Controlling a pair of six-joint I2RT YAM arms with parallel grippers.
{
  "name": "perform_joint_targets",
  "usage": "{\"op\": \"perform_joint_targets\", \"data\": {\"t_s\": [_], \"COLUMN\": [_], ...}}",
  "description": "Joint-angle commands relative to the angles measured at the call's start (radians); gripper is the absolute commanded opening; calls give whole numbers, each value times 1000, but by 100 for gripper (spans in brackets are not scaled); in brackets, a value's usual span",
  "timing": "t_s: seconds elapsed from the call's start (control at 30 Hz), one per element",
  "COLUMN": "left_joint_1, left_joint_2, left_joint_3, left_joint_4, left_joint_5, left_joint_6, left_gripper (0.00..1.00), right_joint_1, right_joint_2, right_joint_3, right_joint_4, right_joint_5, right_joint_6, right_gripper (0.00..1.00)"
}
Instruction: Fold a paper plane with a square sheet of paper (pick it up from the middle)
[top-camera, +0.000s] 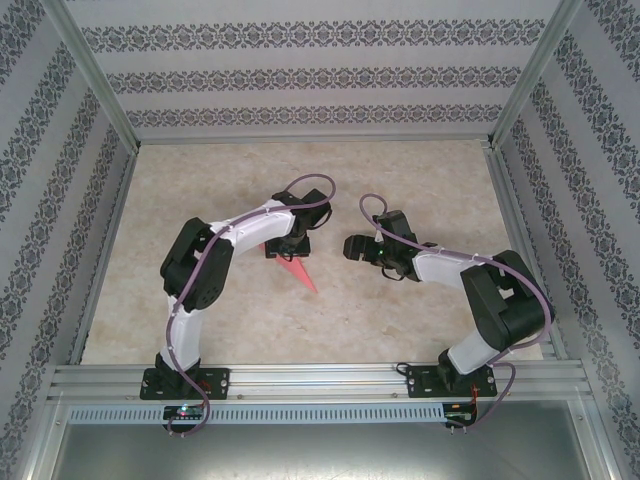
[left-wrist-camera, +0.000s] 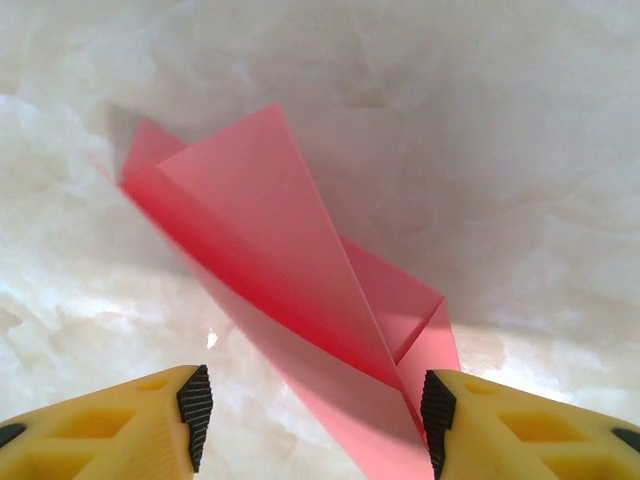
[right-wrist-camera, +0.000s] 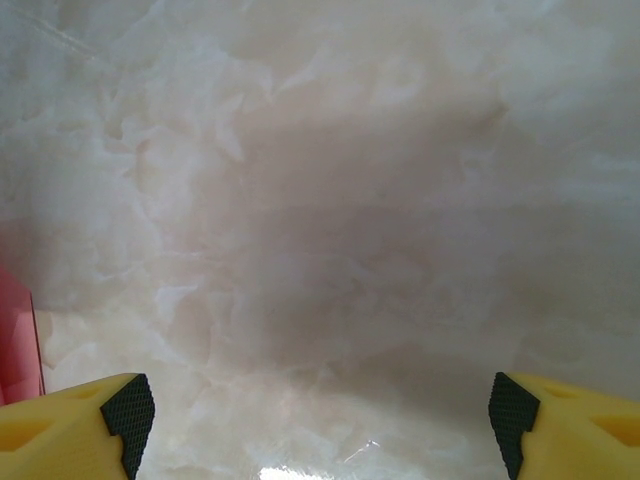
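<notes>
1. Lying flat near the middle of the marbled table (top-camera: 430, 310) is the paper plane (left-wrist-camera: 290, 250): pink-red and folded to a long wedge, with overlapping flaps along one crease.
2. Left gripper (left-wrist-camera: 315, 405) hangs low over it, fingers spread to either side of the plane's near end. One black pad (left-wrist-camera: 437, 405) sits at the paper's edge, and I cannot tell whether it touches. The other pad (left-wrist-camera: 195, 400) is clear of the paper, over bare table.
3. Plane's near end runs off the bottom of the left wrist view. From above, the left gripper covers the wide part, and just the pointed end sticks out, aimed toward the near edge and to the right.
4. Right gripper (right-wrist-camera: 320, 410) is near the plane on its right, apart from it. Its fingers are spread wide over bare table with nothing between them. A red sliver of the plane is cut off at the left edge of the right wrist view.
5. Small board (top-camera: 185, 408) at the left arm's base shows a red light. Any marking on it is too small to read.
6. Walls (top-camera: 320, 80) carry repeating dark ornamental bands, blurred at this range.
</notes>
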Motion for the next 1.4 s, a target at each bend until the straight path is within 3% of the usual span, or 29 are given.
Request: {"op": "perform_joint_targets", "data": {"t_s": [0.0, 0.37, 0.57, 0.77, 0.97, 1.17, 1.37], "left_joint_1": [-12, -12, -12, -11, -6, 0, 0], "left_joint_2": [-51, -76, -117, -171, -210, -246, -336], "left_joint_3": [-30, -81, -135, -211, -268, -275, -254], "left_joint_4": [9, 56, 117, 193, 239, 264, 388], "left_joint_5": [21, 52, 37, 50, 34, 30, 138], "left_joint_6": [-32, -39, -105, -182, -221, -189, -81], "left_gripper": [64, 65, 47, 40, 23, 3, 0], "right_joint_1": [-9, -8, -8, -7, -3, -3, -9], "right_joint_2": [11, 1, -3, -12, -15, -57, -151], "right_joint_3": [27, 18, 16, 17, 18, 16, 7], "right_joint_4": [23, 25, 24, 16, 12, -10, -28], "right_joint_5": [-30, -41, -45, -45, -42, -39, -42], "right_joint_6": [6, 11, 13, 11, 12, 18, 53], "right_gripper": [88, 87, 86, 86, 85, 85, 85]}}
